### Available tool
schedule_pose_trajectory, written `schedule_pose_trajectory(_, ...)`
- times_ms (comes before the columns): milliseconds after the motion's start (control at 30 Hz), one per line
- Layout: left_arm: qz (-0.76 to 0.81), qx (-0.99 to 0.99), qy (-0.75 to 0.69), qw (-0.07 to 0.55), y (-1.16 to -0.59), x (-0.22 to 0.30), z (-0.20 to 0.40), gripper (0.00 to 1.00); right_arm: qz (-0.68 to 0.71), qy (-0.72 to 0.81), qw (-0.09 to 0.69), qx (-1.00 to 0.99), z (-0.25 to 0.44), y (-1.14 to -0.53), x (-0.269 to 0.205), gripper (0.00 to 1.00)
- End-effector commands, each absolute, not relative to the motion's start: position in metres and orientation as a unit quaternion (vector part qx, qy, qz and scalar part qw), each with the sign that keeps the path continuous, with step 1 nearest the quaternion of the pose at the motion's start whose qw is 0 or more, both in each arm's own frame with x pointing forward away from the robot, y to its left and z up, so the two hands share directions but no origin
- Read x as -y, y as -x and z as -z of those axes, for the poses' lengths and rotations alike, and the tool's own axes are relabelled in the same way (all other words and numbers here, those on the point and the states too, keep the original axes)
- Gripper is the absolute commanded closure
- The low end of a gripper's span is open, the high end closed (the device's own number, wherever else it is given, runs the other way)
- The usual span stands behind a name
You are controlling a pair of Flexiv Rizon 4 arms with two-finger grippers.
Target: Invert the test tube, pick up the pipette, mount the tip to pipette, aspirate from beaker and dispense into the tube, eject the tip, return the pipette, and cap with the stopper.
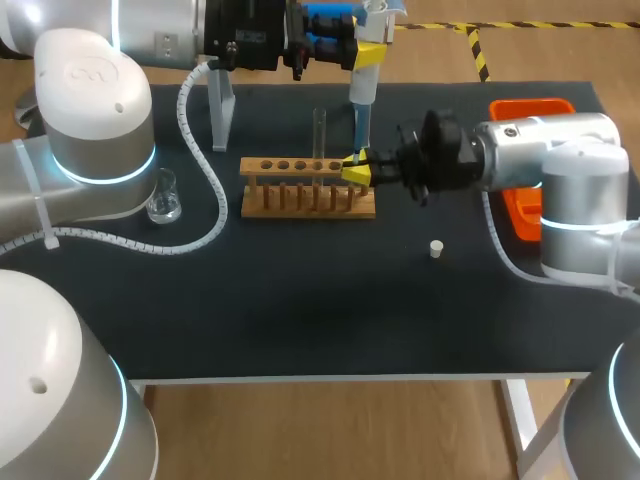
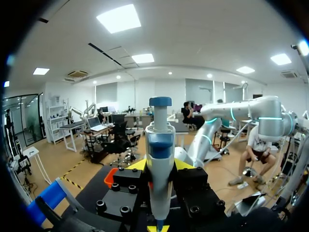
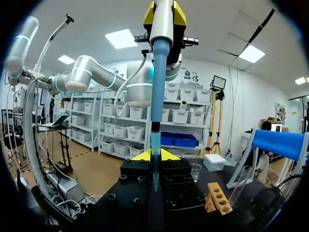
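Left tool: clamped on the pipette. In the left wrist view its 2 yellow fingers press the white and blue body from both sides.
Pipette: hangs upright above the bench, at 12 o'clock of the rack's right end, with its blue button uppermost.
Pipette tip: blue and slender, its upper end meeting the pipette's shaft and its point aimed down.
Right tool: closed on the lower part of the pipette tip. In the right wrist view the tip runs down between the 2 yellow fingers.
Test tube: stands upright in 1 hole of the wooden rack, toward the rack's 3 o'clock end, just beside the right tool.
Beaker: clear glass, on the bench at 9 o'clock of the rack, well apart from it.
Stopper: small and white, alone on the bench at 4 o'clock of the rack.
Orange tray: at 3 o'clock of the rack, partly hidden under the right arm.
Clear stand: at 11 o'clock of the rack, near the bench's far edge.
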State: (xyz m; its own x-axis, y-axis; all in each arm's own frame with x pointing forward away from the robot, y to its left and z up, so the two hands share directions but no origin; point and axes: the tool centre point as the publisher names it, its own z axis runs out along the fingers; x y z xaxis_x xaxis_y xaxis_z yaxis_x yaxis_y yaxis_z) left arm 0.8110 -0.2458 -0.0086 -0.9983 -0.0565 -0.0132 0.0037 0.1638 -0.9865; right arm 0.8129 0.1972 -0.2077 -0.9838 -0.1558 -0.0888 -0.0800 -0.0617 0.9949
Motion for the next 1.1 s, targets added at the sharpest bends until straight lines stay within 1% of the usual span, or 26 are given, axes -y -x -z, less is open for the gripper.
schedule_pose_trajectory(33, 0.647, -0.762, 0.017, 0.024, -0.811, 0.246, 0.009, 1.0, 0.724, -0.088, 0.025, 0.684, 0.203, -0.813, -0.199, 1.0)
schedule_pose_trajectory(800, 0.647, -0.762, 0.017, 0.024, -0.811, 0.246, 0.009, 1.0, 0.734, -0.079, 0.027, 0.674, 0.184, -0.815, -0.2, 1.0)
schedule_pose_trajectory(1100, 0.647, -0.762, 0.017, 0.024, -0.811, 0.246, 0.009, 1.0, 0.735, -0.09, 0.021, 0.672, 0.159, -0.817, -0.2, 1.0)
